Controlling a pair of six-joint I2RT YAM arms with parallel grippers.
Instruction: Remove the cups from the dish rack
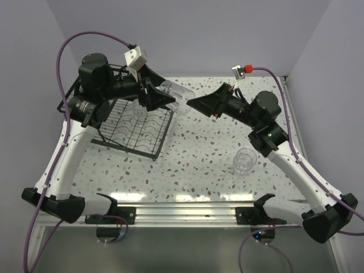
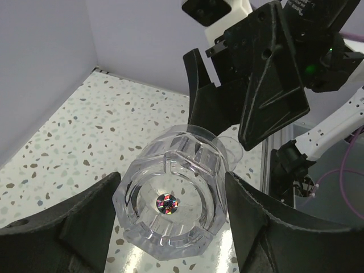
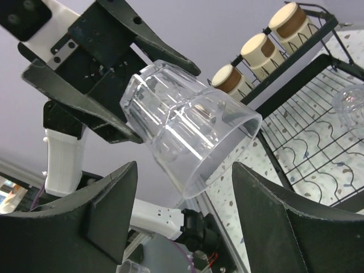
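Observation:
My left gripper (image 1: pixel 166 96) is shut on the base of a clear ribbed tumbler (image 1: pixel 176 94), held on its side in the air just right of the black wire dish rack (image 1: pixel 122 136). In the left wrist view the tumbler (image 2: pixel 170 202) fills the gap between the fingers. My right gripper (image 1: pixel 191 103) is open and faces the tumbler's mouth (image 3: pixel 196 133), its jaws wide and not touching. A second clear tumbler (image 3: pixel 349 99) stands on the rack tray (image 3: pixel 307 136). Three cream cups (image 3: pixel 260 52) sit in the raised tier. Another clear tumbler (image 1: pixel 243 161) stands on the table.
The speckled table (image 1: pixel 199 153) is bounded by purple-grey walls at the back and sides. A metal rail (image 1: pixel 187 210) runs along the near edge between the arm bases. The left arm's body hangs over the back of the rack.

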